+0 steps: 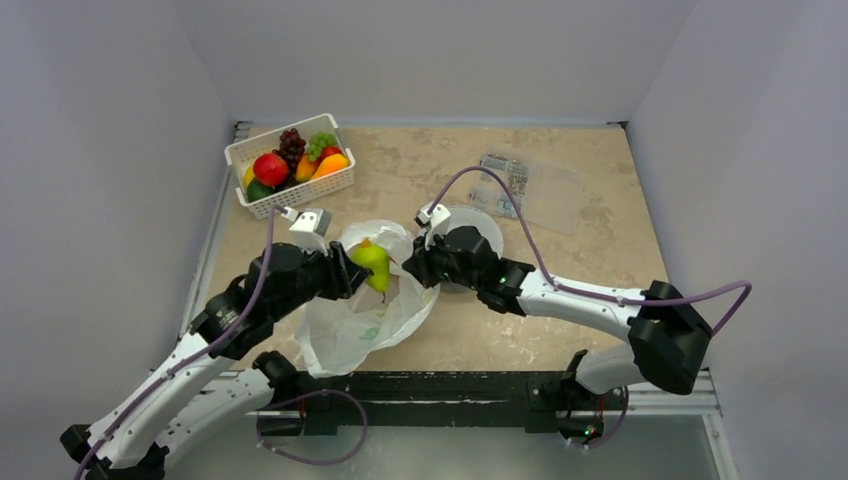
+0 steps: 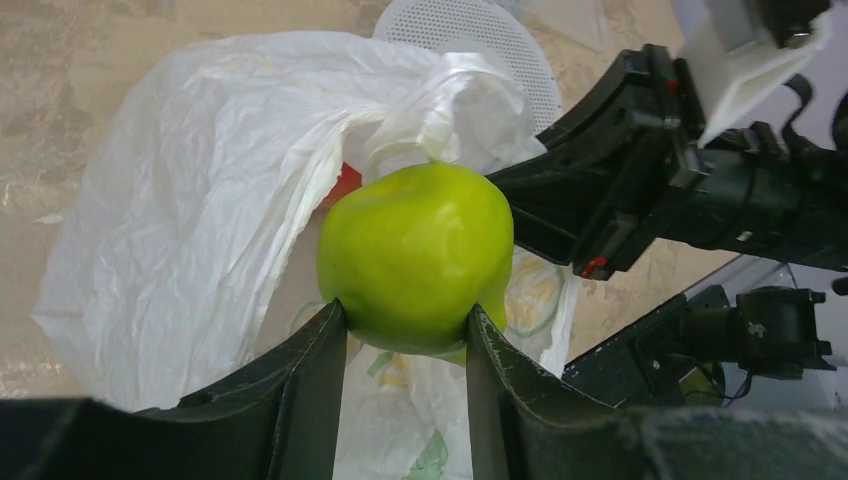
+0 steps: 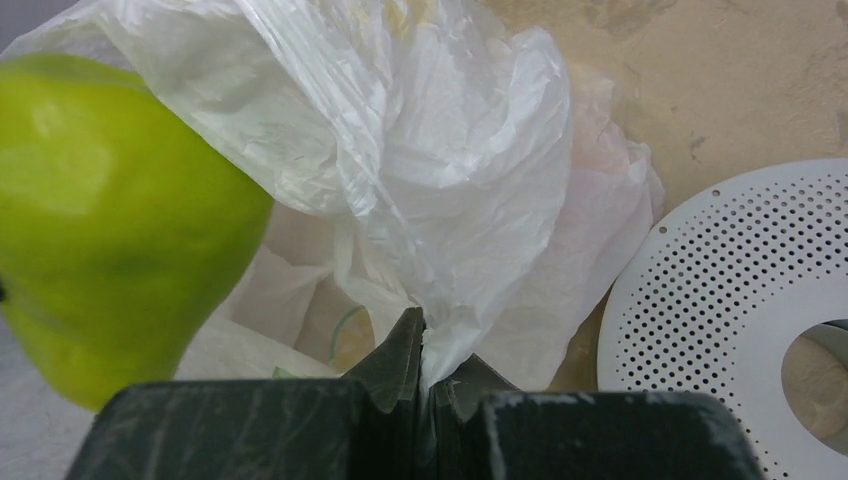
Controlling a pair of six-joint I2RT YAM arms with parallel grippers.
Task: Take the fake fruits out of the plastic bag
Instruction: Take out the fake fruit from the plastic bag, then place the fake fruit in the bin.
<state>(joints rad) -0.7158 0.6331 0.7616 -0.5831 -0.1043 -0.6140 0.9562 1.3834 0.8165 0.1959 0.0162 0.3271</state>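
Fingers of the left gripper (image 2: 407, 318) are seen clamped on the green pear (image 2: 415, 250), which is gripped at its broad end by the fingertips only and is held above the open mouth of the plastic bag (image 2: 180, 190). A bunched fold of the bag's rim is pinched between the closed fingers of the right gripper (image 3: 425, 350), so the mouth is held up; that gripper is placed very near the pear. Slippage is judged the main risk: the pear's skin is glossy and rounded and the hold is shallow, so if grip is lost the fruit would be dropped back into the bag. A second risk is posed by the film lying just beside the pear, which could be caught and dragged along until the bag is pulled out of the right pinch. Should that thin film be let slip, the mouth would likely be collapsed over the red fruit (image 2: 345, 183) glimpsed inside. Contact between the two closely set wrists is also to be guarded against.
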